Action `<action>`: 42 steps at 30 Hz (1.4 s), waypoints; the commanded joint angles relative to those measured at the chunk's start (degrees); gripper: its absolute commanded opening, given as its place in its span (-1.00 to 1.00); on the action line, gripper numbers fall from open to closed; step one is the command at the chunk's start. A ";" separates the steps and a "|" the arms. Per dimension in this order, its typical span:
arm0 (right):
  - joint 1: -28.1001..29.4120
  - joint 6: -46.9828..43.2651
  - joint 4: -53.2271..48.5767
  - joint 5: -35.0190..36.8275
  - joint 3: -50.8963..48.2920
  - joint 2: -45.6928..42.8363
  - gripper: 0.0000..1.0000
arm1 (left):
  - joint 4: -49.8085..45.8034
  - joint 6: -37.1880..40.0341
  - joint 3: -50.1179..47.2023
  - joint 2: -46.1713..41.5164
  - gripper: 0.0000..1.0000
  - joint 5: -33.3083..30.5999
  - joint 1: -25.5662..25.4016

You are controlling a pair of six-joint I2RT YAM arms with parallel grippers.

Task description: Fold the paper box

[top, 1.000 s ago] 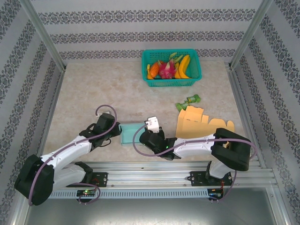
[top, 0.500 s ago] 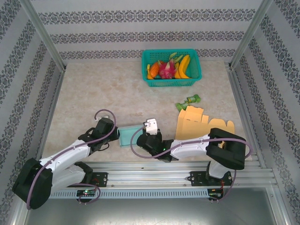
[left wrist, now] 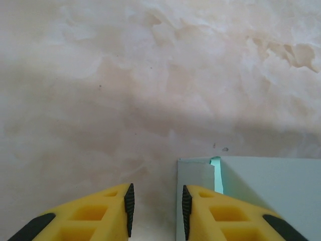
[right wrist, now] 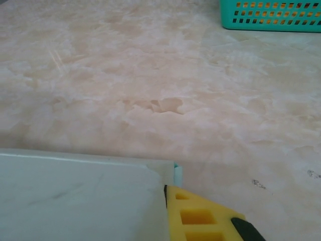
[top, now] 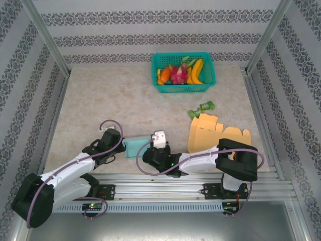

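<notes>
The paper box [top: 133,146] is a pale teal carton lying flat near the table's front edge, between my two grippers. In the right wrist view its top panel [right wrist: 75,201] covers the left half, pressed against my one visible yellow finger [right wrist: 200,216]. My right gripper [top: 149,152] is shut on the box's right end. My left gripper [left wrist: 157,201] is open at the box's left end with bare table between its pads. Its right finger [left wrist: 220,211] lies over the box's end flap [left wrist: 193,170].
A teal basket [top: 183,86] of toy fruit stands at the back. A green wrapped item [top: 201,107] and a flat orange cardboard blank [top: 208,131] lie behind the right arm. The metal rail [top: 165,178] runs along the near edge.
The right arm has slid the box leftward. The left gripper has backed off to the left and toward the near edge ahead of it.
</notes>
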 commanded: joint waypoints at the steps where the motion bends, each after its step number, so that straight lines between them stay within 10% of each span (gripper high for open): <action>1: 1.29 0.26 -3.13 -6.86 1.48 -0.20 -0.78 | -0.70 0.57 -0.73 -0.60 -0.34 -0.55 -0.82; 17: 1.15 6.55 -0.08 -13.47 2.29 0.34 -0.75 | 0.49 -0.21 -2.33 -1.85 -0.41 -0.11 -0.78; 42: -0.12 2.78 -5.21 -1.16 -1.01 1.05 -0.74 | -14.77 -1.99 -0.37 -17.59 -0.15 -5.64 -0.78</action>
